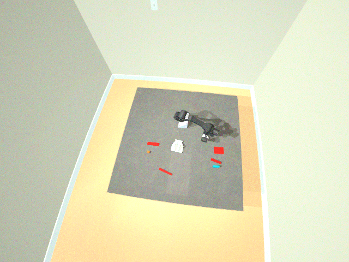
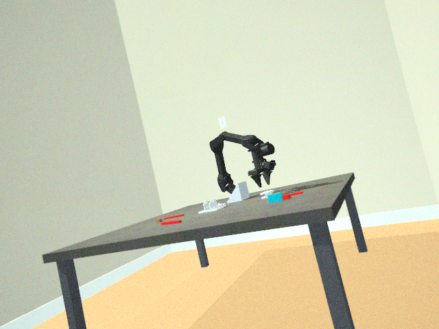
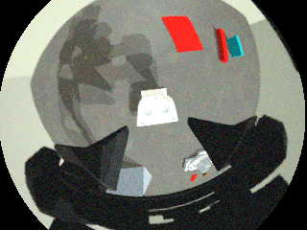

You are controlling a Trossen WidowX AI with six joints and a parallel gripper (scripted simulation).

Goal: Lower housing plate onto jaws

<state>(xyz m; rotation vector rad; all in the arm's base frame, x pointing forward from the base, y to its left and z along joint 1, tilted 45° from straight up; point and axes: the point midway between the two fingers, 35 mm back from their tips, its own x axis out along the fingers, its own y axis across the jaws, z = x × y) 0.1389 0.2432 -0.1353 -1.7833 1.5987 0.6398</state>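
The white housing plate [image 2: 267, 192] [image 3: 156, 109] is at the right of the table, apart from the jaw assembly. In the wrist view it shows a broad body with a narrower end. The white base with the jaws [image 1: 177, 146] [image 2: 212, 206] [image 3: 197, 162] stands near the middle; two upright white pieces show on it in the exterior view. Its pins and stubs are too small to tell. My gripper [image 2: 264, 185] [image 3: 159, 125] is open and empty, pointing down above the housing plate, with space between fingertips and plate. The arm partly hides the plate in the top view.
A pale wedge block [image 1: 183, 124] [image 2: 239, 193] [image 3: 131, 181] stands by the arm's foot. A red square [image 1: 218, 150] [image 3: 182, 34], a red bar [image 1: 216, 161] [image 3: 222, 45] and a cyan block [image 1: 216, 166] [image 2: 274, 197] [image 3: 235, 46] lie right. Two red bars and an orange piece [image 1: 148, 152] lie left.
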